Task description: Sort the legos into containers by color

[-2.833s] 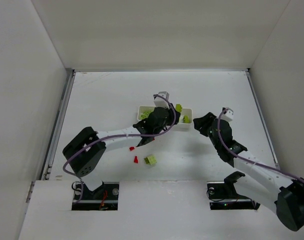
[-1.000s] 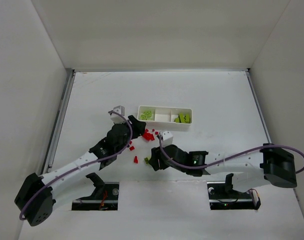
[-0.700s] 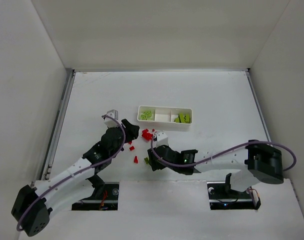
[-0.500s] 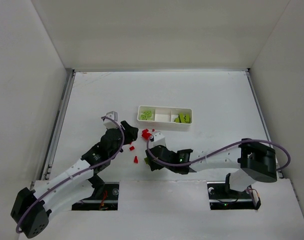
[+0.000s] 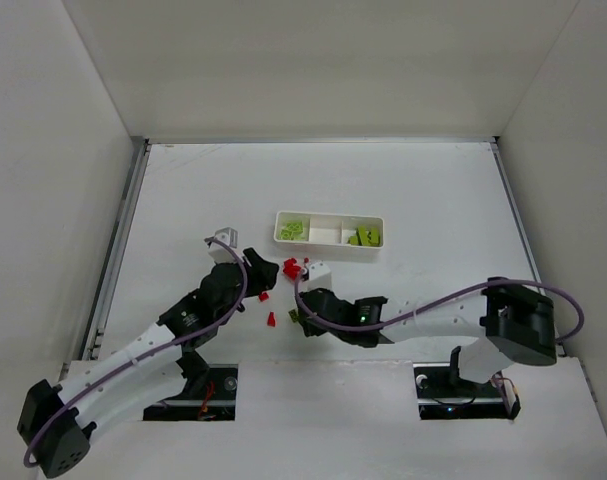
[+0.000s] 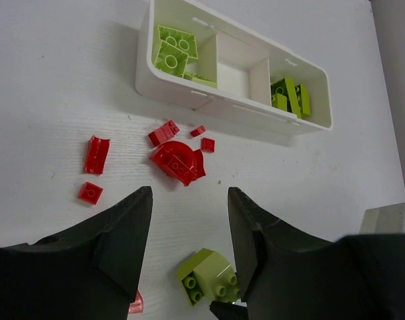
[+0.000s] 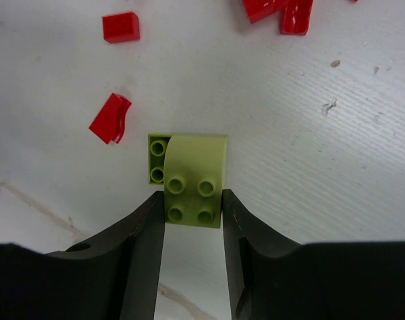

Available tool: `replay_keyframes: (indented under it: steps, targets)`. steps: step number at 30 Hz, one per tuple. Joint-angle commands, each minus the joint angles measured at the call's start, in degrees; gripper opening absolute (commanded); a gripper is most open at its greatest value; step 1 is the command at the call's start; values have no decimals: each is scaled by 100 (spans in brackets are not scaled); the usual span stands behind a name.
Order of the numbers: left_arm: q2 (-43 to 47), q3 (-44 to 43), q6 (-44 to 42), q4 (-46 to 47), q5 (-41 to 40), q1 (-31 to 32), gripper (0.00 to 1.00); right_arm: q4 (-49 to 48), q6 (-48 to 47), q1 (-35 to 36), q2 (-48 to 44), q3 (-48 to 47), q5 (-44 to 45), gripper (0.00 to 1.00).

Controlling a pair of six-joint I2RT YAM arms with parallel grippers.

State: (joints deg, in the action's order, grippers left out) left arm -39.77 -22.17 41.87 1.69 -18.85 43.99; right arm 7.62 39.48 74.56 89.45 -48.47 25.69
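Observation:
The white tray (image 5: 328, 253) stands mid-table; its left compartment holds lime bricks (image 6: 172, 53), its right one holds more lime bricks (image 6: 289, 97), and the middle one is bare. Red pieces (image 5: 292, 267) lie scattered in front of the tray, and they show as a cluster in the left wrist view (image 6: 177, 160). My right gripper (image 7: 192, 200) is shut on a lime studded brick (image 7: 192, 180) resting on the table near the front edge (image 5: 294, 320). My left gripper (image 6: 189, 200) is open and empty, hovering over the table just short of the red pieces.
Single red pieces lie apart from the cluster (image 6: 96, 154), (image 6: 90, 193), and beside the lime brick (image 7: 111, 118). The two grippers are close together, with the lime brick (image 6: 209, 275) between the left fingers in view. The table's near edge runs just behind the right gripper.
The left arm drew back from the tray to the near left, and red pieces now lie in front of the tray. The right arm swung across to the lime brick.

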Motion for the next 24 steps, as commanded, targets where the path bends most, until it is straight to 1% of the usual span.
replay_keyframes:
  steps: [1, 6, 10, 15, 19, 24]
  targets:
    - [49, -357, 120, -64, 4, 219, 46, -102, 77, -165, -804, 126, 314, 22]
    - [-285, -446, 252, 392, 22, 764, 45, -523, 191, -701, -1578, 566, 226, 22]
    - [-470, -288, 401, 1016, -13, 1054, 46, -1094, 332, -1044, -1966, 891, -186, 22]
    - [-707, -147, 734, 1526, 22, 1072, 49, -1429, 490, -1335, -2221, 1129, -574, 22]
    - [-971, -7, 1007, 2009, 31, 1107, 49, -1719, 648, -1466, -2397, 1304, -732, 23]
    - [-1261, 55, 1244, 2361, 162, 1055, 49, -2229, 938, -1678, -2502, 1551, -1127, 23]
